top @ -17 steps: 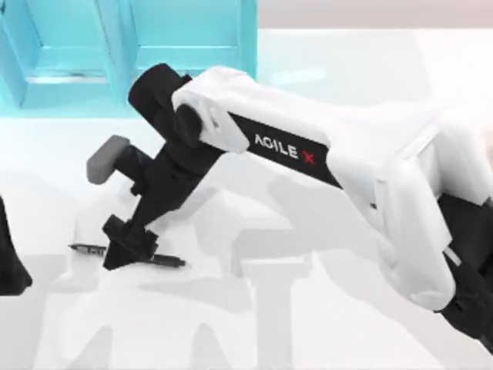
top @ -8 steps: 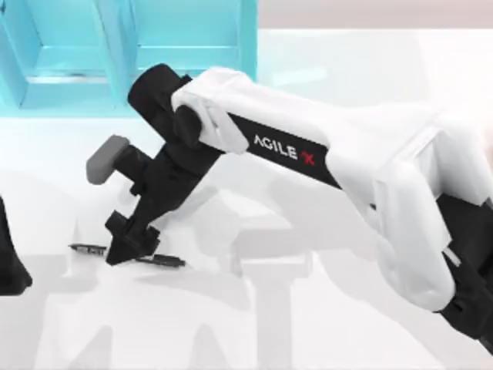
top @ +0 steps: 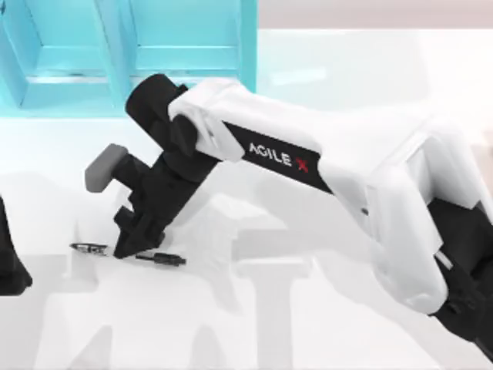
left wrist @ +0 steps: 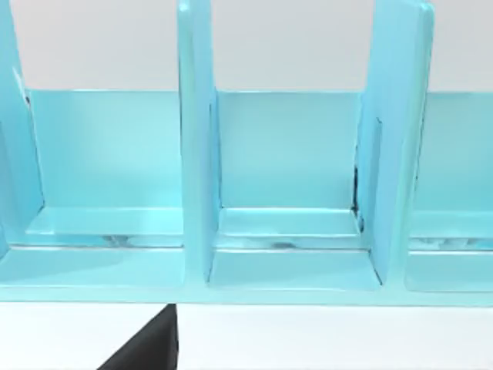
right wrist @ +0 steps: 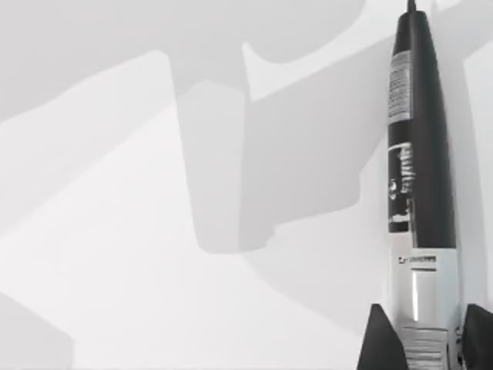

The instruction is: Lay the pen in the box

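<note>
Top view: your right gripper (top: 129, 245) is down at the table (top: 323, 324), left of centre, jaws closed on the middle of the pen (top: 158, 258). The pen's two ends stick out either side of the fingers, pointing roughly left-right, low over the table; you can't tell if it touches. The box (top: 115, 58) sits at the far left edge, well apart from the pen. Your left arm (top: 9, 262) is parked at the left edge.

Left wrist view: you get the box (left wrist: 196, 169) head-on, upright partitions splitting it into compartments. Left jaw state: cannot tell.

Right wrist view: two dark fingertips (right wrist: 379, 341) clamp the pen (right wrist: 420, 177) at its silver section; the dark printed barrel runs away from them over the shadowed table (right wrist: 115, 254).
</note>
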Controlling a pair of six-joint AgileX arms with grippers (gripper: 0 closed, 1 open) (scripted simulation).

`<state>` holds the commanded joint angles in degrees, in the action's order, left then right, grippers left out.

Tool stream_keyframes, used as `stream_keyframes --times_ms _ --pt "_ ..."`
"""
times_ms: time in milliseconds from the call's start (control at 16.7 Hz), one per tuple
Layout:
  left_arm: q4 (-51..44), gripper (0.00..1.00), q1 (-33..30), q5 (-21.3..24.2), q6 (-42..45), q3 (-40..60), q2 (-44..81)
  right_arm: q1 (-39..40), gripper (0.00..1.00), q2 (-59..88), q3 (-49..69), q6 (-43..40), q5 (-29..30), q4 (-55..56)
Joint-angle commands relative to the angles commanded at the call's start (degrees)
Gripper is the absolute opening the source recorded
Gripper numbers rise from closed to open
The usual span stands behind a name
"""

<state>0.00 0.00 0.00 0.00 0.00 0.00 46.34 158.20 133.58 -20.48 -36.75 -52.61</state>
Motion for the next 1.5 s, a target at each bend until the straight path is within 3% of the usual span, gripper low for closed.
stream_keyframes --times_ms 660,1200,1500 --pt "0.0 1.0 0.0 0.0 0.0 0.0 0.0 -0.79 0.0 -1.95 2.16 -0.41 0.39 -0.78" --pt "0.0 1.0 0.0 0.0 0.0 0.0 0.0 -0.71 0.0 1.77 28.01 -0.35 0.33 -22.06" --pt "0.0 1.0 0.0 0.0 0.0 0.0 0.0 -0.91 0.0 2.2 32.6 -0.22 0.45 -26.53"
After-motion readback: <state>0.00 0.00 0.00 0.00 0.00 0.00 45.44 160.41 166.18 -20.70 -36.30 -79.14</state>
